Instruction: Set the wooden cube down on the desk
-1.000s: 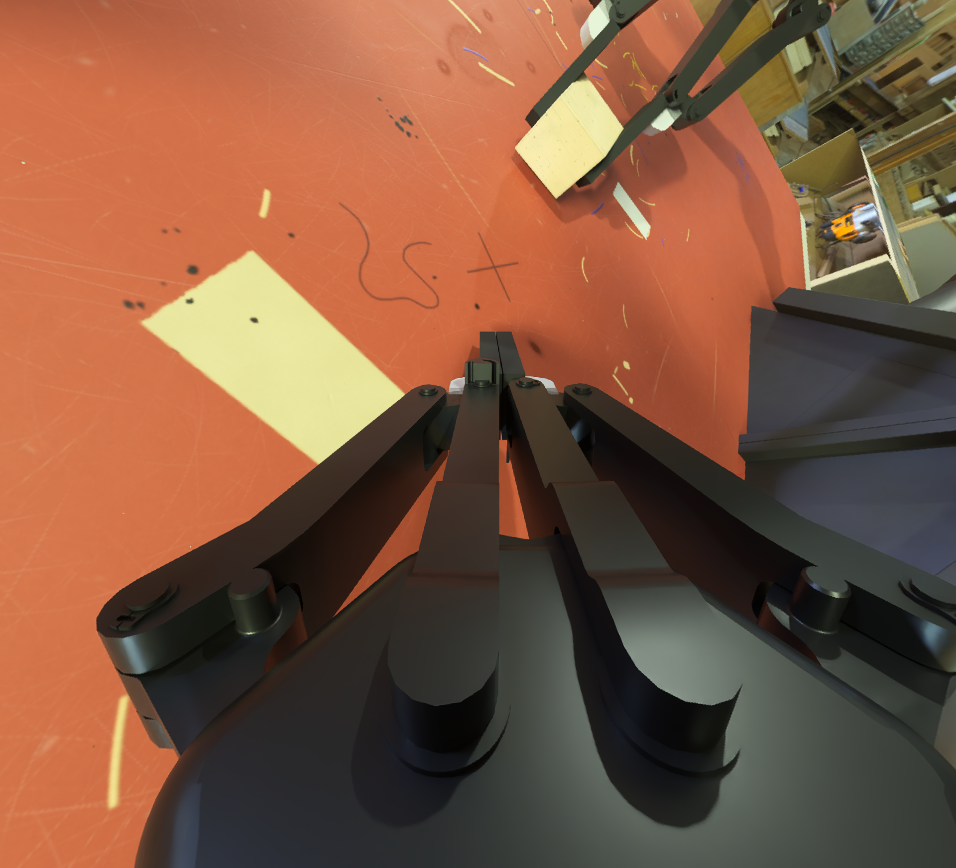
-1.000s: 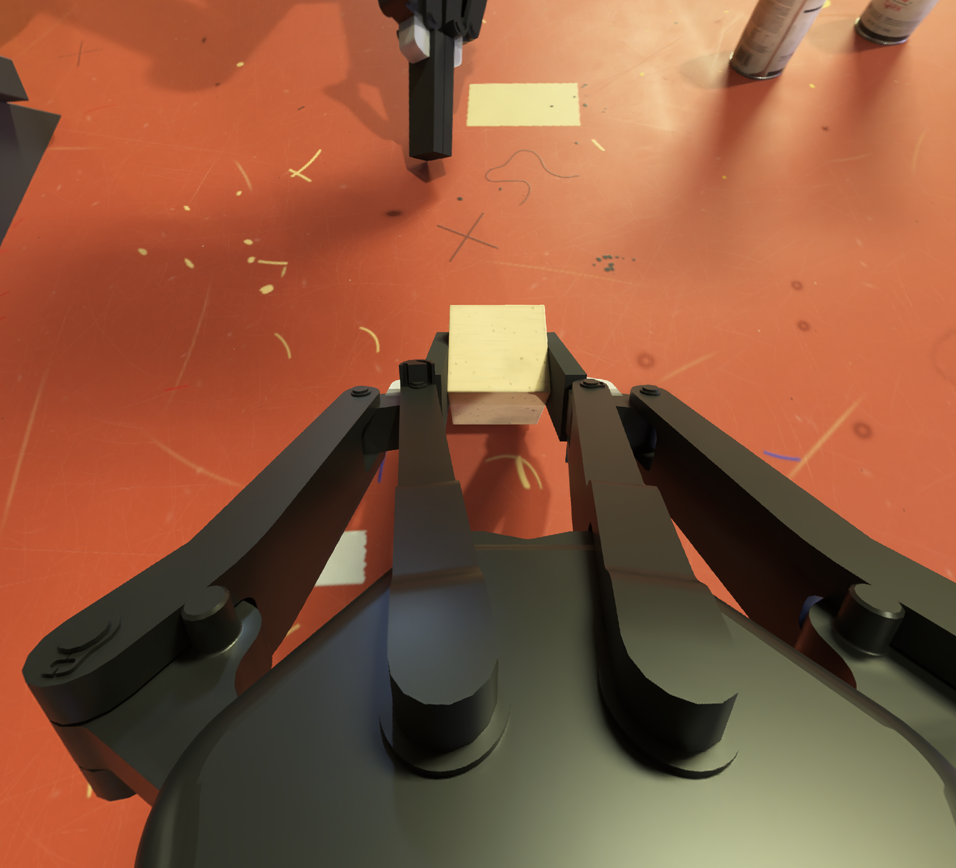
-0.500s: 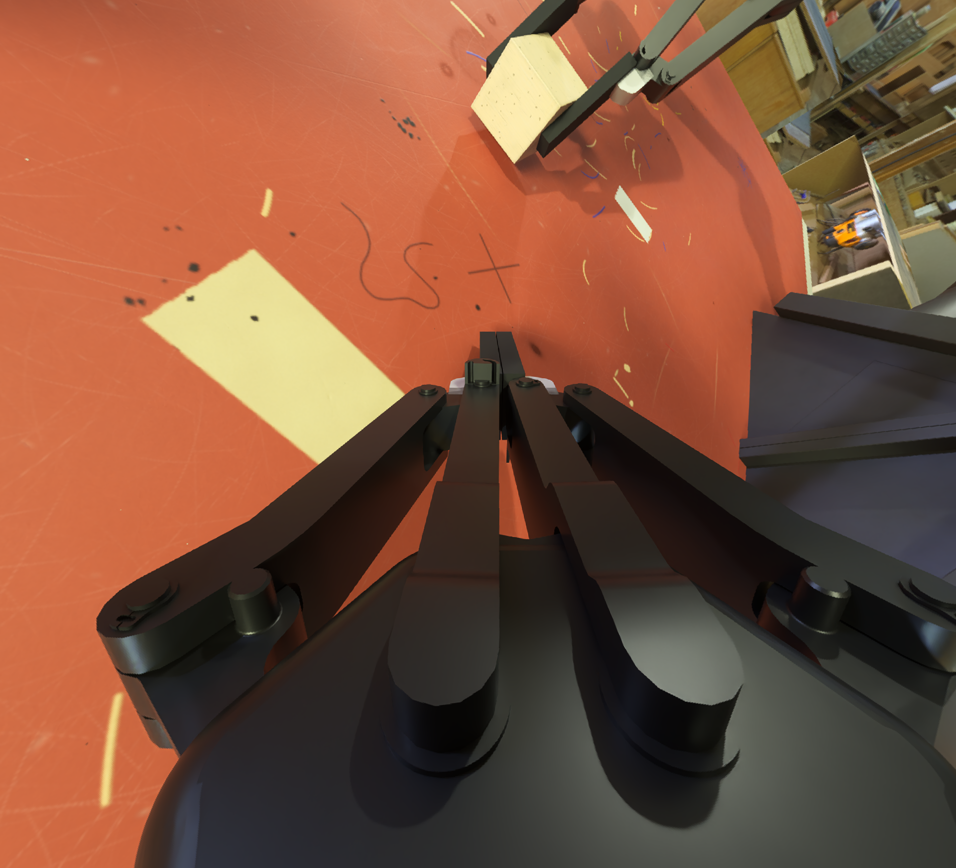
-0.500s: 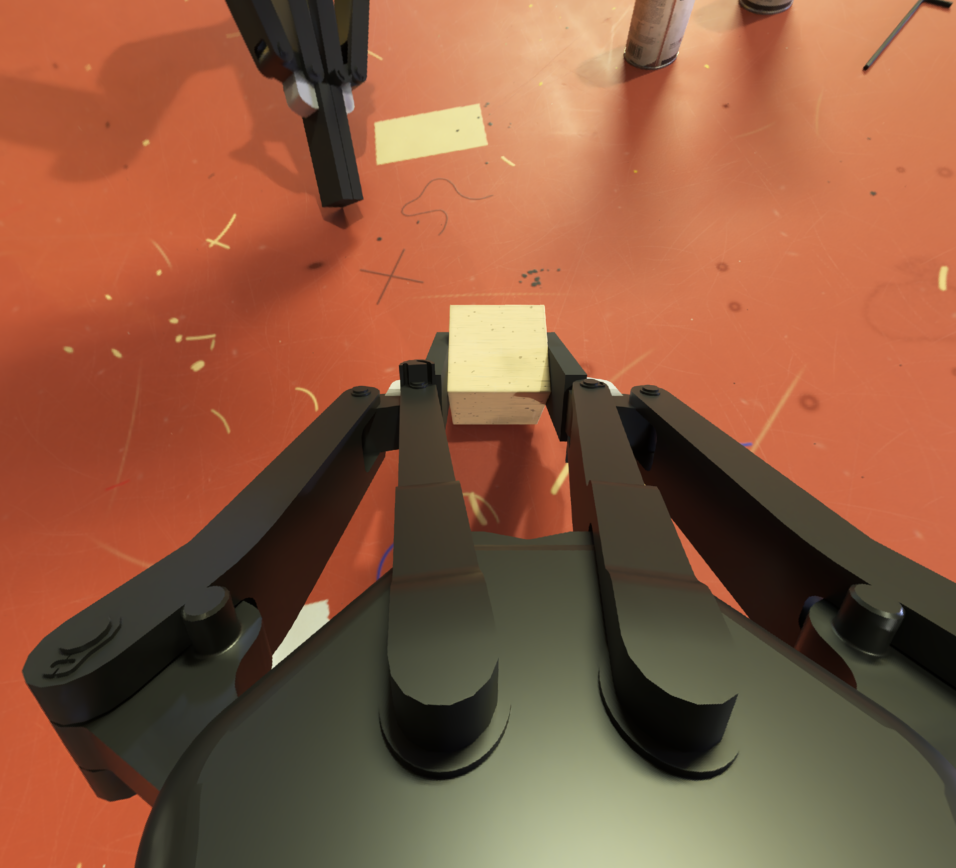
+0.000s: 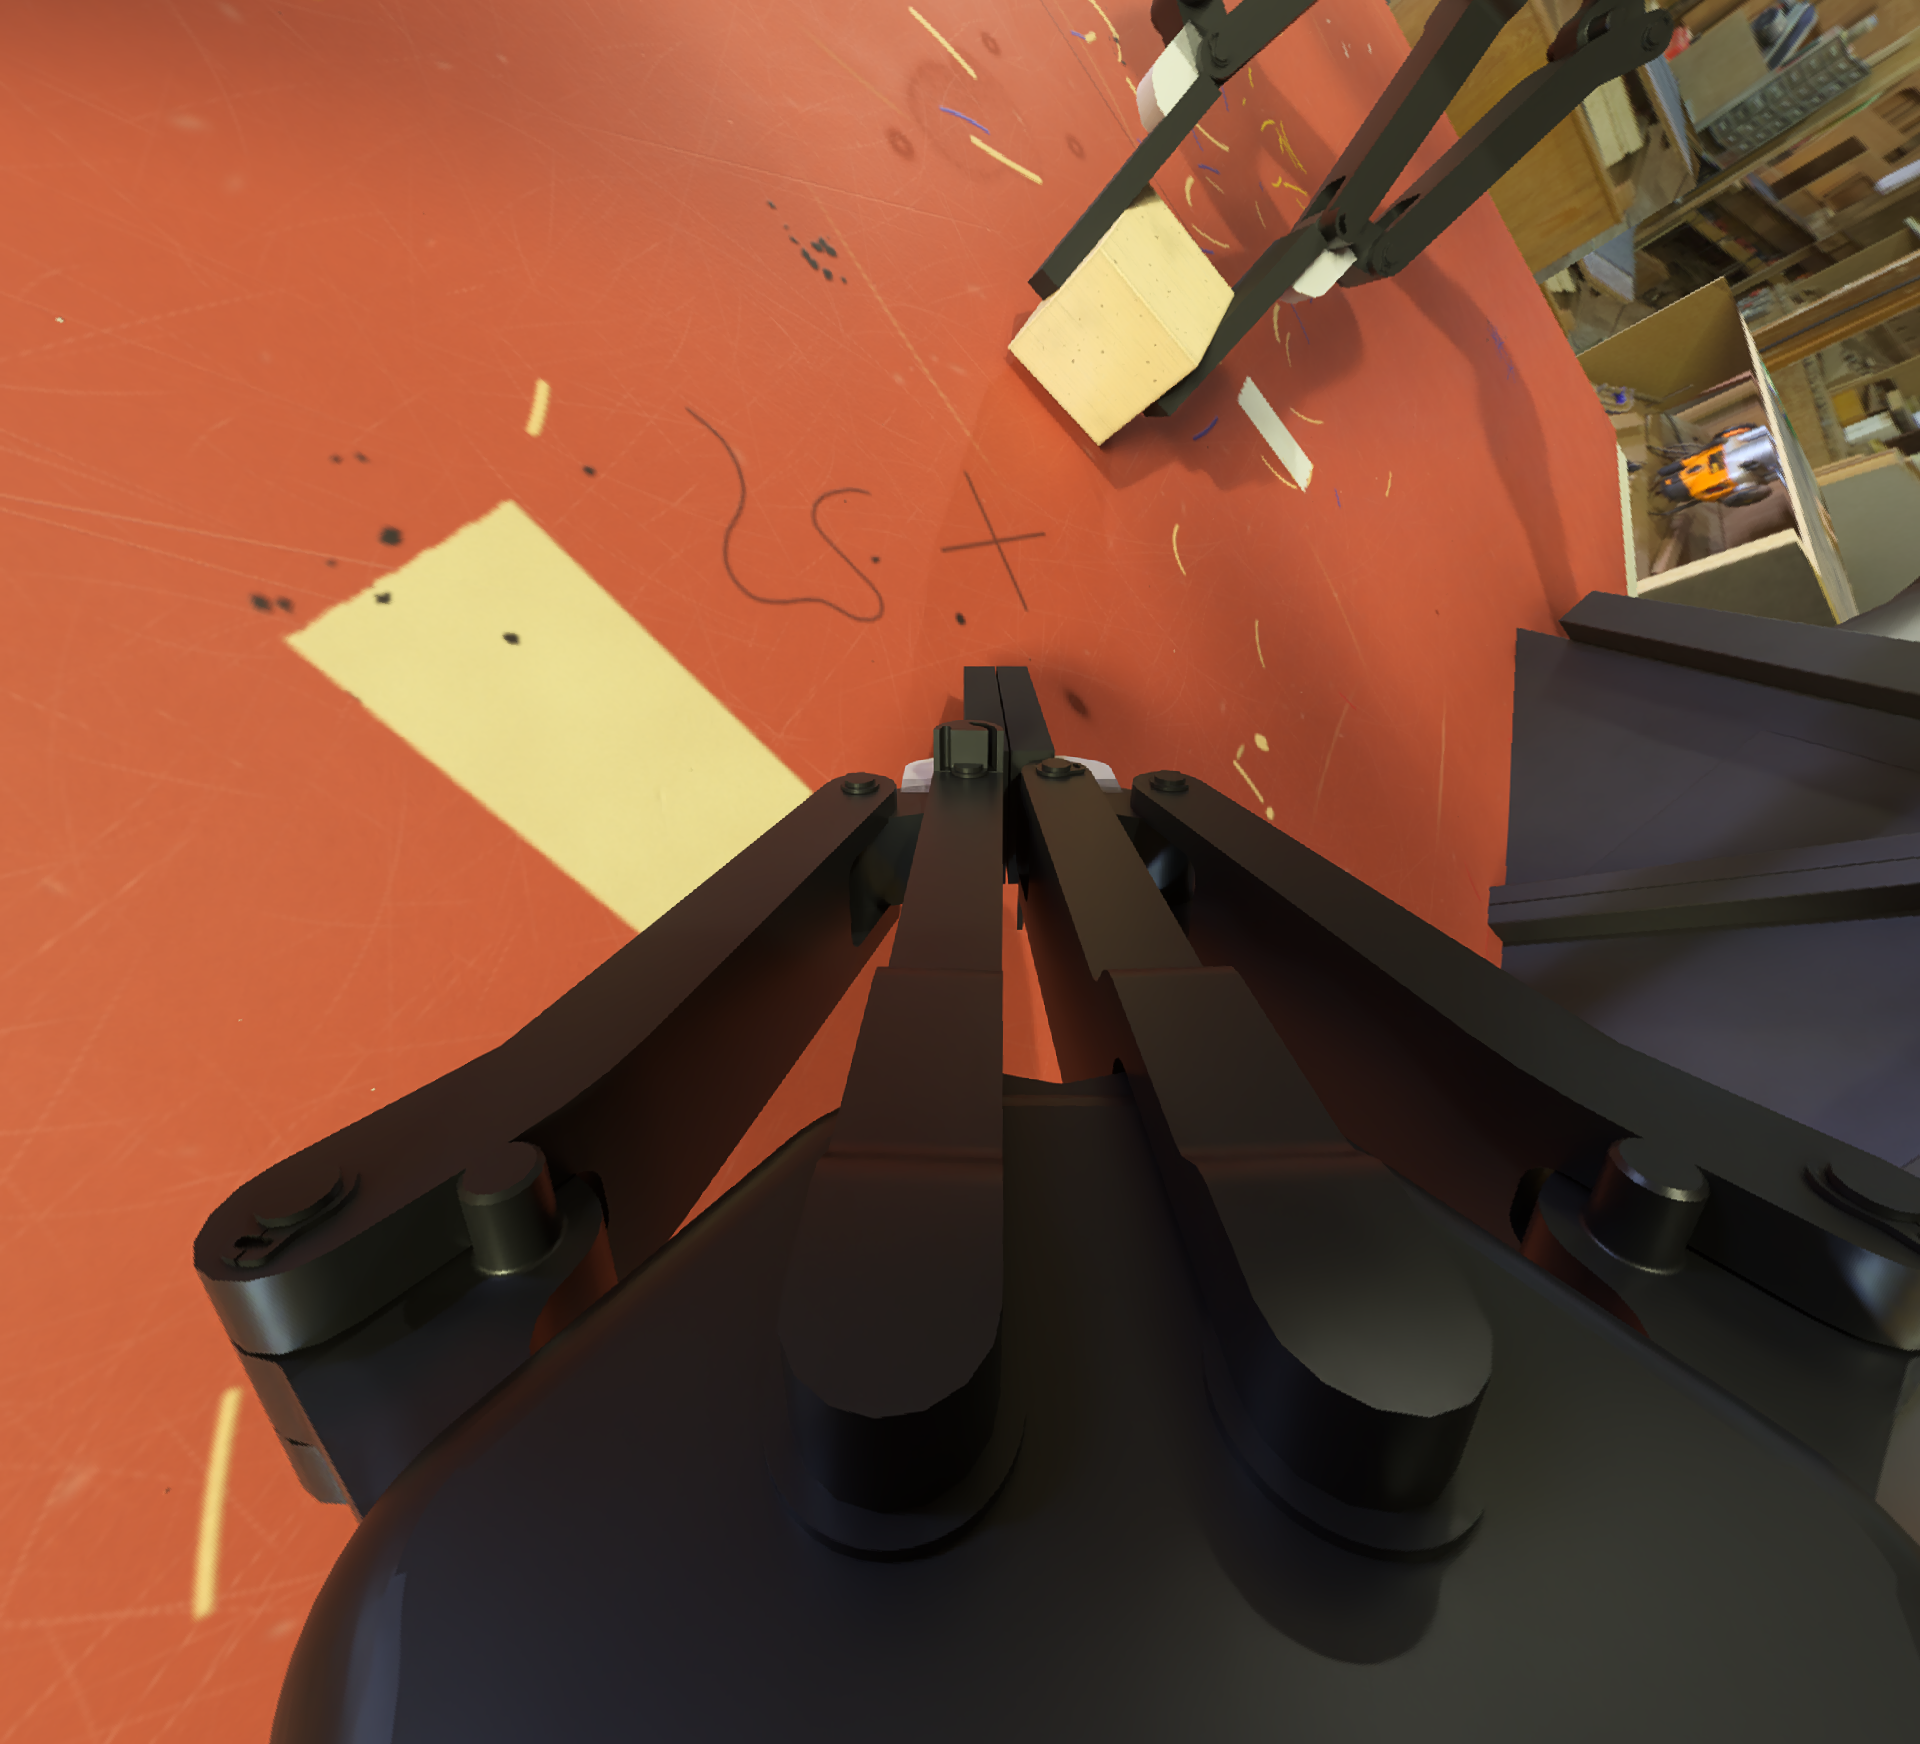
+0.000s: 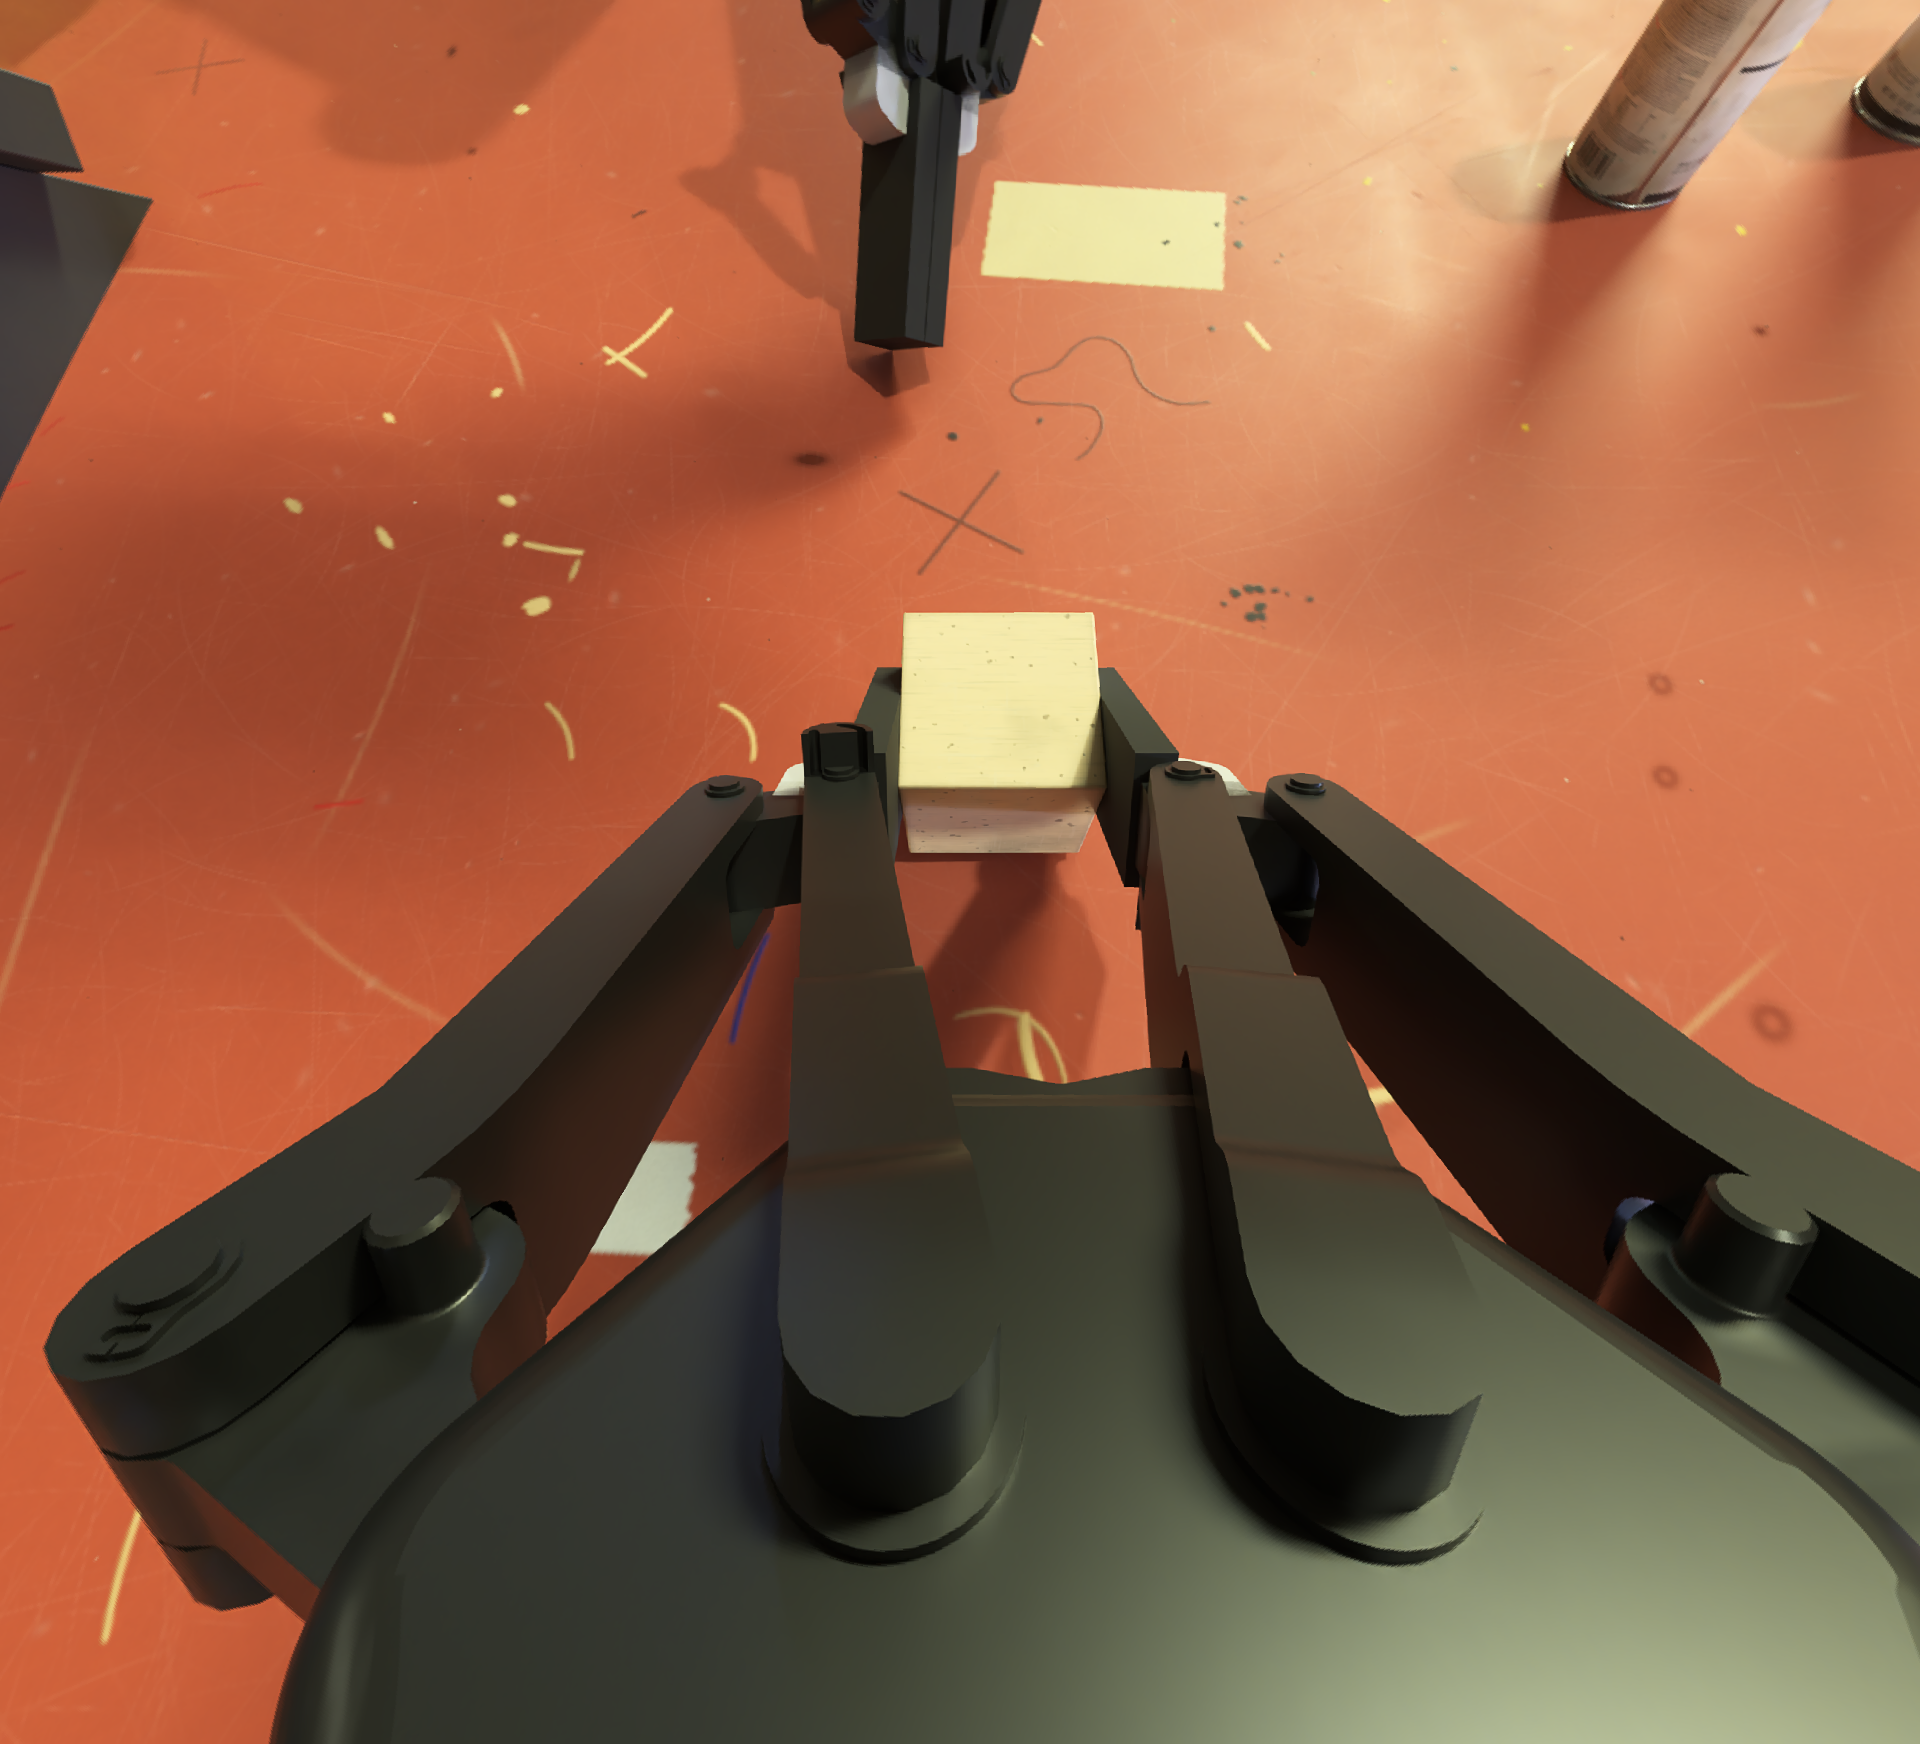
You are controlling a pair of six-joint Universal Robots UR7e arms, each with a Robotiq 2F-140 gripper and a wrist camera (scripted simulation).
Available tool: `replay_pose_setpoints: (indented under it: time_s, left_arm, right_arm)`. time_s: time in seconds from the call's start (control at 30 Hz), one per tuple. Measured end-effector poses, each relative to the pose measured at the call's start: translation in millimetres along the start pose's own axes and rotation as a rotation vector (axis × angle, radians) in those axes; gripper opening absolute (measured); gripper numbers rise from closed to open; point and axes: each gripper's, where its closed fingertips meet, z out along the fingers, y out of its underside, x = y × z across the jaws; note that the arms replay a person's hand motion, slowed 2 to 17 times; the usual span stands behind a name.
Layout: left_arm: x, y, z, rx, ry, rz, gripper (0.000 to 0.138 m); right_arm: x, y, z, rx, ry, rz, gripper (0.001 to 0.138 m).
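Observation:
My right gripper (image 6: 997, 707) is shut on the pale wooden cube (image 6: 997, 707), with one finger on each side of it. In the left wrist view the cube (image 5: 1127, 323) hangs low over the red desk (image 5: 520, 188), its lower corner close to its shadow; I cannot tell whether it touches. My left gripper (image 5: 995, 692) is shut and empty, just above the desk near a drawn cross (image 5: 992, 541). It also shows in the right wrist view (image 6: 902, 312), beyond the cube.
A pale yellow rectangle (image 6: 1103, 234) is marked on the desk beside the left gripper. Two spray cans (image 6: 1704, 32) stand at the far right. A dark grey tray (image 5: 1714, 842) lies at the desk's edge. A white tape strip (image 5: 1276, 447) lies by the cube.
My right gripper swung away with the cube and has come back and lower, near the white tape strip. The left gripper has not moved.

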Motion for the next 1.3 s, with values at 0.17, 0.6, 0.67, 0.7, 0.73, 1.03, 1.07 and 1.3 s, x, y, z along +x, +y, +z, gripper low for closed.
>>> replay_pose_setpoints:
  time_s: [0.17,0.6,0.67,0.7,0.73,1.03,1.07,1.3]
  left_arm:
    - [0,0,0,0.000,0.002,-0.002,0.000]
    - [0,0,0,0.003,-0.002,0.000,0.000]
    - [0,0,0,0.004,-0.004,0.002,0.000]
    - [0,0,0,0.004,-0.005,0.002,0.000]
    - [0,0,0,0.005,-0.005,0.003,0.000]
    - [0,0,0,0.003,0.000,0.002,0.000]
    - [0,0,0,0.002,0.001,0.001,0.000]
    - [0,-1,0,-0.004,0.014,-0.003,0.001]
  right_arm:
    - [18,9.1,-11,-0.005,0.045,0.082,0.044]
    - [43,39.7,-36,0.110,0.073,0.258,0.044]
    - [31,39.8,-34,0.104,0.042,0.209,0.044]
    - [24,39.5,-34,0.100,0.026,0.176,0.044]
    - [17,39.2,-33,0.096,0.011,0.143,0.044]
    - [-3,50.4,-41,0.046,0.065,0.050,0.044]
    - [0,53.5,-44,0.047,0.084,0.075,0.044]
    - [31,78.0,-68,0.104,0.209,0.261,0.044]
